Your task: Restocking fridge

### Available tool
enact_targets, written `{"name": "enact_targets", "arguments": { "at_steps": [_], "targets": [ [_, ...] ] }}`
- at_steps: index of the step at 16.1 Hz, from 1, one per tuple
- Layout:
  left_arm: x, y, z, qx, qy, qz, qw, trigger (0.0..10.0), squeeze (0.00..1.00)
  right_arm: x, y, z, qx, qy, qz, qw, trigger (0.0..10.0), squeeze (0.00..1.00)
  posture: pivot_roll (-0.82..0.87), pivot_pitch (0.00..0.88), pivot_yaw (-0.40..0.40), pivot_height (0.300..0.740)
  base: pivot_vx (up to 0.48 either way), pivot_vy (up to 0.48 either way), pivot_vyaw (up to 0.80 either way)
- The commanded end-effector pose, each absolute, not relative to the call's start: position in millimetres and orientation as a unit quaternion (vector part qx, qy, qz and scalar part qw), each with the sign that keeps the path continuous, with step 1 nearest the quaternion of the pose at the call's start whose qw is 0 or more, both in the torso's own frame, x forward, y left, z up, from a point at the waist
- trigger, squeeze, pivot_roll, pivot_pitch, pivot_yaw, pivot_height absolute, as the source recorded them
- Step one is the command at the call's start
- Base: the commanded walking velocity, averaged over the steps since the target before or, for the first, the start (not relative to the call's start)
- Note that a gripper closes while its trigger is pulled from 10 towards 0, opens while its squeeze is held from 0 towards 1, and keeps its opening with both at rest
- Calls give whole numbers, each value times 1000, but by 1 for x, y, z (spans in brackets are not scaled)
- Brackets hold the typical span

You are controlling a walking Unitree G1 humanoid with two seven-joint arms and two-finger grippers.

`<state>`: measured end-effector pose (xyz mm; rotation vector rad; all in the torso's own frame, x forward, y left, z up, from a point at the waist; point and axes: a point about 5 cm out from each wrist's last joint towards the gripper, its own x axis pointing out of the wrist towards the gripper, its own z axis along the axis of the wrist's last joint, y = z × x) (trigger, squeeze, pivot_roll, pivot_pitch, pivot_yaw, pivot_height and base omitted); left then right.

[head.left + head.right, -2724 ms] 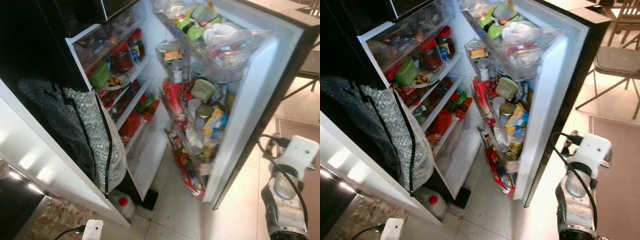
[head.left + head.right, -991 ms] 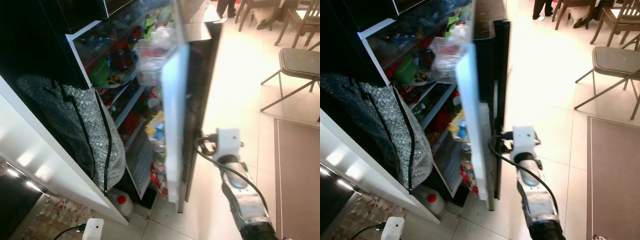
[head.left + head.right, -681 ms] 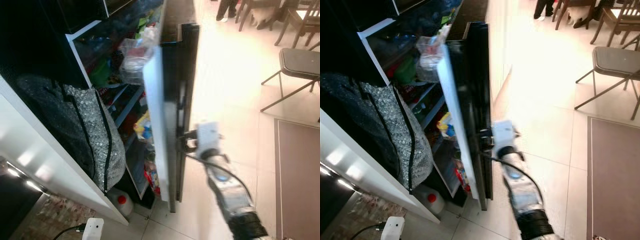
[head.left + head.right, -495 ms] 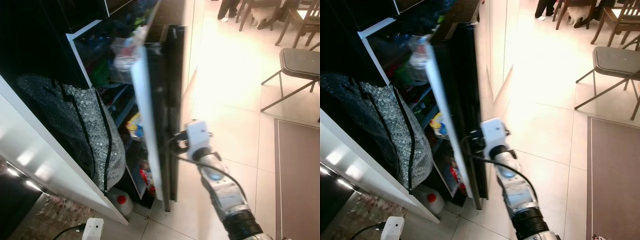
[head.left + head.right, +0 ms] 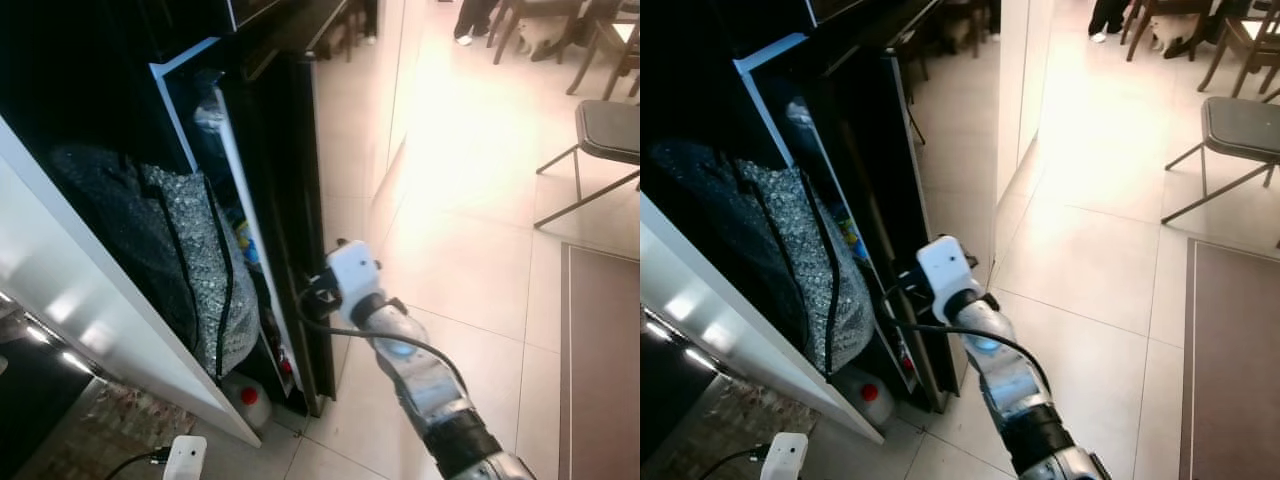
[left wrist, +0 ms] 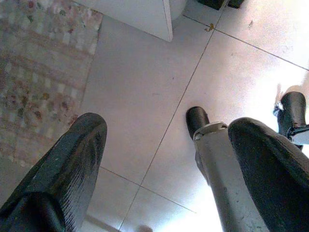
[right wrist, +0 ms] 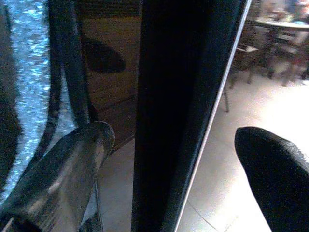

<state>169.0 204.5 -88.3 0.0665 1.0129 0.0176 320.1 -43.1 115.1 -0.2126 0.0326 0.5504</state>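
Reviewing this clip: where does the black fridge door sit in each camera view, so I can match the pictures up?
Left eye view: fridge door, nearly shut, left of centre, right gripper against it.
Right eye view: door, further left.
Left wrist view: floor tiles between the left gripper's fingers.
Right wrist view: door edge between the gripper's fingers.
Shared landmark: silver glittery bag.

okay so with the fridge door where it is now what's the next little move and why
Probably keep pushing the fridge door toward the cabinet with the right gripper. Its open fingers straddle the door's edge, and a narrow gap showing door-shelf items remains, so it isn't latched.
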Motion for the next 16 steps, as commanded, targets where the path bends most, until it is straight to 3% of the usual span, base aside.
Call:
{"name": "enact_targets", "arguments": {
  "at_steps": [1,10,16],
  "targets": [
    [166,210,-88,32,488,19,872,10000,0,322,-30,122,-109,1,291,950,10000,0,-142,14,103,740,0,0,0],
    [168,209,-88,31,485,25,873,10000,0,346,9,146,-108,-17,345,932,10000,0,-127,5,98,740,0,0,0],
    [170,209,-87,31,484,27,874,10000,0,343,29,152,-103,-25,399,911,10000,0,-126,0,97,740,0,0,0]
  ]
}}
